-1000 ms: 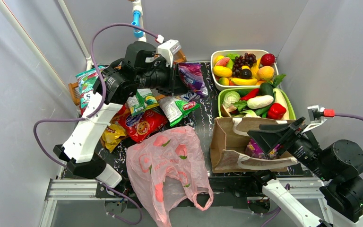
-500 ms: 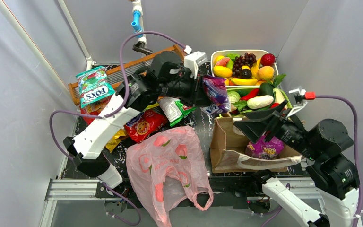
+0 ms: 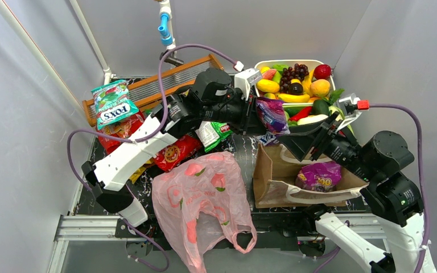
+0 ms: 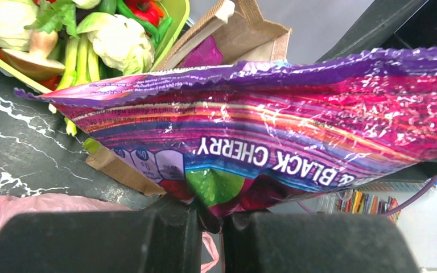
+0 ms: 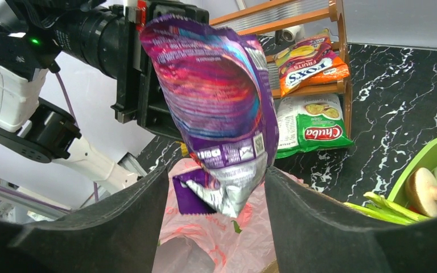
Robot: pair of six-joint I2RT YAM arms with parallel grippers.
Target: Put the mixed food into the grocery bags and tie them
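My left gripper [image 4: 207,219] is clenched on one edge of the purple packet [image 4: 296,131], holding it in the air near the far rim of the brown tote [image 3: 273,170]. My right gripper [image 5: 216,170] is spread wide, its 2 fingers either side of the packet's lower end; I cannot tell whether they touch it. 1 more purple packet [image 3: 318,176] lies inside the tote.

the left arm [image 3: 128,156] reaches far across to the right, its gripper [image 3: 255,115] turned sideways, fingers pinched tight on a purple packet [image 3: 272,114]. the right arm [image 3: 387,156] is folded back, its gripper [image 3: 299,135] pointing left, fingers spread wide.
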